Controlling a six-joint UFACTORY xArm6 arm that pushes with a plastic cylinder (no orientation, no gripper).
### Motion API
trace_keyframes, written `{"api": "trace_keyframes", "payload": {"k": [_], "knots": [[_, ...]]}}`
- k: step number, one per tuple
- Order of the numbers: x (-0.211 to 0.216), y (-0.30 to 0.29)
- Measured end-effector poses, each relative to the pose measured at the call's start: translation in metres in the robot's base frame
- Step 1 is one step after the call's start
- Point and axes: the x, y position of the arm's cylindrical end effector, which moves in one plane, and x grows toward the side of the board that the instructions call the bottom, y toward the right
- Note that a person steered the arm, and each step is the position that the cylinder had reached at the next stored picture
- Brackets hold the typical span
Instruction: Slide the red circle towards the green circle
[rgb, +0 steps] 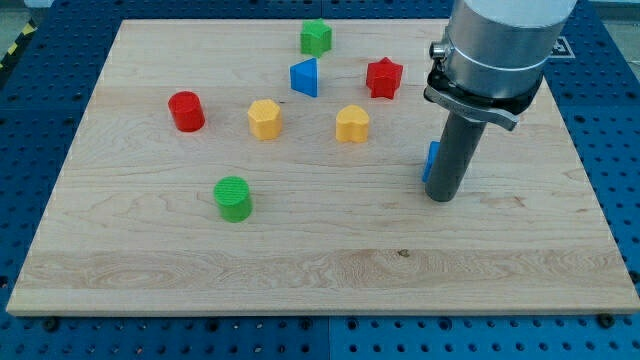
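Though light and rigid, red circle (186, 111) likely slides easily; best pushed at its upper-left side. Sits up-left of green circle (233, 198), well apart. Tip (441, 197) far right of green circle, touching neither; no jaws on this end effector.

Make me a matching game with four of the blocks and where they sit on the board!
Blocks:
1. red circle
2. green circle
3. red star
4. blue block behind my tip

Places:
A. nearest the view's bottom of the four
B. farthest toward the view's left
C. half hidden, farthest toward the view's right
D. upper part of the board, right of the blue triangular block

Pairs: 1-B, 2-A, 3-D, 4-C
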Motion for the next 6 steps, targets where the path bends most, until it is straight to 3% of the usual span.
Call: {"api": "trace_keyframes", "payload": {"k": [3, 4, 6], "knots": [[-0.031, 0.000], [-0.021, -0.023], [-0.036, -0.175]]}}
